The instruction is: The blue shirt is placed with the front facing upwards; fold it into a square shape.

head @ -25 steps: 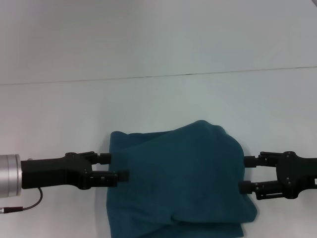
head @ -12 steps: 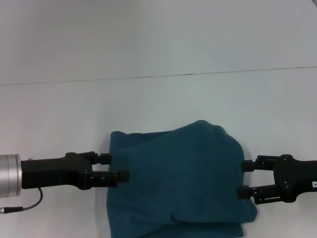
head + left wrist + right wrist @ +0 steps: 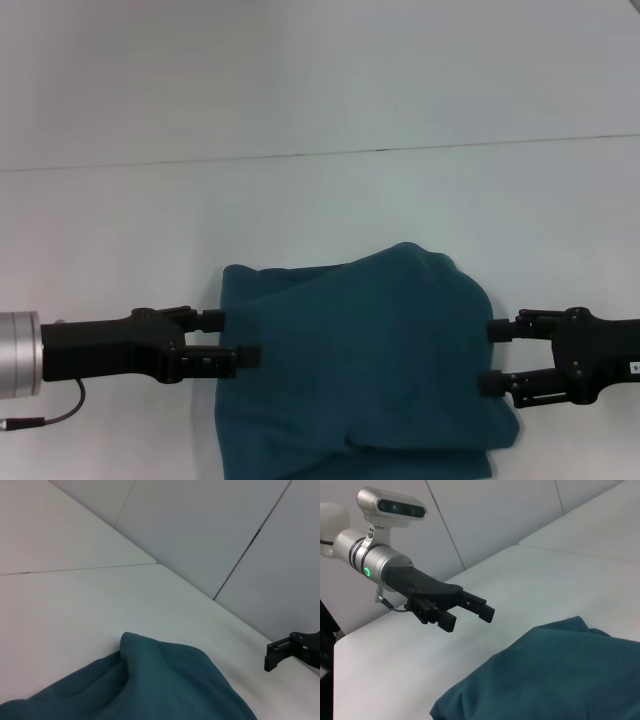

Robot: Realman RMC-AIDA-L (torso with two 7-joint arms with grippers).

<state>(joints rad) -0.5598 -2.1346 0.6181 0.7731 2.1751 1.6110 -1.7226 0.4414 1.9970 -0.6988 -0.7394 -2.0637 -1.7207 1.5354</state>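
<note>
The blue shirt point(image 3: 360, 370) lies bunched in a rough folded heap at the near middle of the white table, plain side up, with no lettering showing. My left gripper point(image 3: 236, 337) is open at the shirt's left edge, its fingertips above the cloth and nothing between them. The right gripper point(image 3: 490, 356) is open at the shirt's right edge, also holding nothing. In the right wrist view the left gripper point(image 3: 470, 612) hovers open over the table, a little apart from the shirt point(image 3: 555, 675). The left wrist view shows the shirt point(image 3: 150, 685) and part of the right gripper point(image 3: 280, 652).
A thin seam point(image 3: 380, 150) crosses the white table point(image 3: 320, 210) beyond the shirt. A black cable point(image 3: 50, 415) hangs by the left arm's silver wrist. The shirt's near edge runs out of the head view at the bottom.
The right gripper has shifted slightly nearer the table's front edge beside the shirt. The left arm and the shirt have not moved.
</note>
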